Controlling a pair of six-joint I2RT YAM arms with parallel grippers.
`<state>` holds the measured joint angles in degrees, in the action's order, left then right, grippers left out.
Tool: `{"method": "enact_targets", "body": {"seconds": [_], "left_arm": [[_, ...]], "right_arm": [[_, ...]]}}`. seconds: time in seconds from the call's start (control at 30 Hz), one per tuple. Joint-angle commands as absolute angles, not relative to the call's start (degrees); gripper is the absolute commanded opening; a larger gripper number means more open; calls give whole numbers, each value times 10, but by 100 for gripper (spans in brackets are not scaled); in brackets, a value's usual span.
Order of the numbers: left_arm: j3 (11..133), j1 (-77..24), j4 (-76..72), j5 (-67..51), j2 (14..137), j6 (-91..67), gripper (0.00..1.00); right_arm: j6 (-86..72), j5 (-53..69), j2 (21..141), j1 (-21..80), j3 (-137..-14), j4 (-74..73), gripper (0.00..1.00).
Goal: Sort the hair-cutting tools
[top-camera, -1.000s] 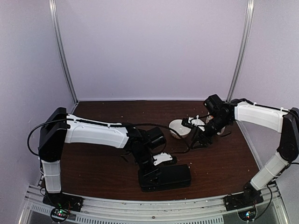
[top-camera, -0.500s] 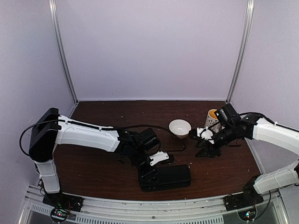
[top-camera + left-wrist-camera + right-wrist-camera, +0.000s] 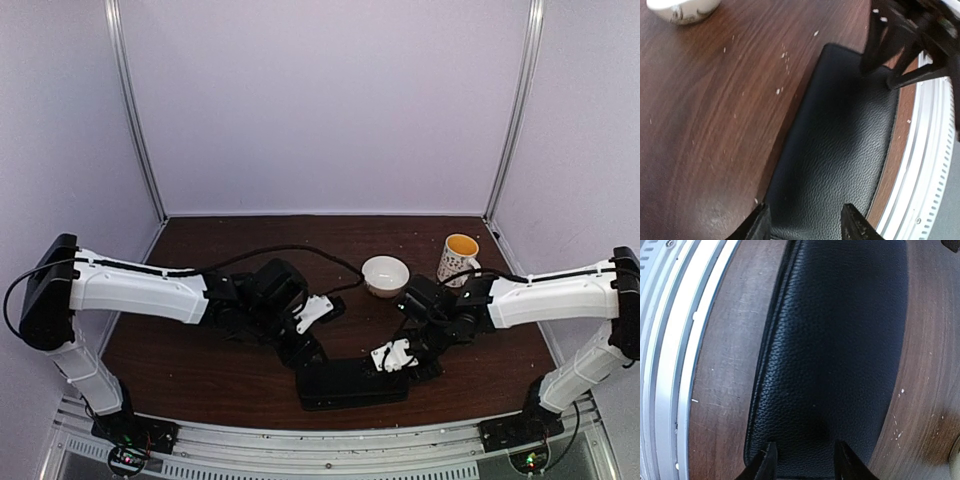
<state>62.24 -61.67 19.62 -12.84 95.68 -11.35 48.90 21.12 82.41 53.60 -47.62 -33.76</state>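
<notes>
Now your left gripper (image 3: 805, 222) and right gripper (image 3: 804, 460) hang over the black case (image 3: 350, 385).
Both claws are spread, pinching nothing; where the hair-cutting tools lie, you cannot tell from these views.

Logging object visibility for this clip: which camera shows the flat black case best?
Top external: only there does the black case show nearly its whole outline. Both wrist views are close-ups of its grained top, each cropping one end.
</notes>
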Motion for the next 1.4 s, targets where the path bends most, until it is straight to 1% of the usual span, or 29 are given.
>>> {"method": "enact_targets", "body": {"seconds": [0.0, 0.17, 0.3, 0.47, 0.6, 0.73, 0.83, 0.93, 1.03, 1.13, 1.2, 1.23, 1.27, 1.3, 1.33, 1.37], "left_arm": [[566, -611, 133, -99, 914, -159, 51], [536, -606, 116, -68, 893, -188, 51], [516, -601, 126, 0, 858, -194, 51], [485, -567, 141, 33, 790, -190, 51], [476, -554, 167, 46, 770, -192, 52], [466, -553, 184, 56, 765, -205, 52], [447, -554, 171, 29, 763, -209, 53], [438, -564, 155, 5, 767, -186, 50], [460, -576, 165, 10, 794, -150, 48], [495, -577, 188, 8, 844, -120, 45], [523, -580, 211, 0, 880, -103, 43], [535, -583, 221, -1, 895, -98, 43], [547, -585, 229, -3, 909, -95, 42], [552, -586, 234, -7, 920, -93, 41], [555, -587, 234, -15, 926, -91, 39], [555, -590, 232, -23, 931, -90, 39]], "right_arm": [[507, 146, 838, 590, -463, -321, 40], [497, 131, 889, 616, -484, -326, 39], [473, 93, 939, 642, -508, -316, 38], [439, 78, 1001, 648, -581, -328, 37], [415, 71, 1050, 646, -654, -335, 36], [385, 112, 1075, 636, -706, -363, 36], [375, 151, 1029, 633, -699, -383, 37], [368, 190, 938, 611, -668, -385, 39], [351, 230, 853, 566, -640, -366, 39], [339, 223, 780, 521, -607, -333, 42], [324, 189, 727, 502, -588, -292, 47], [316, 175, 700, 491, -576, -270, 51], [308, 168, 677, 477, -565, -253, 58], [289, 163, 672, 461, -566, -242, 73], [257, 134, 676, 447, -565, -223, 93], [232, 130, 687, 435, -561, -214, 99]]}}
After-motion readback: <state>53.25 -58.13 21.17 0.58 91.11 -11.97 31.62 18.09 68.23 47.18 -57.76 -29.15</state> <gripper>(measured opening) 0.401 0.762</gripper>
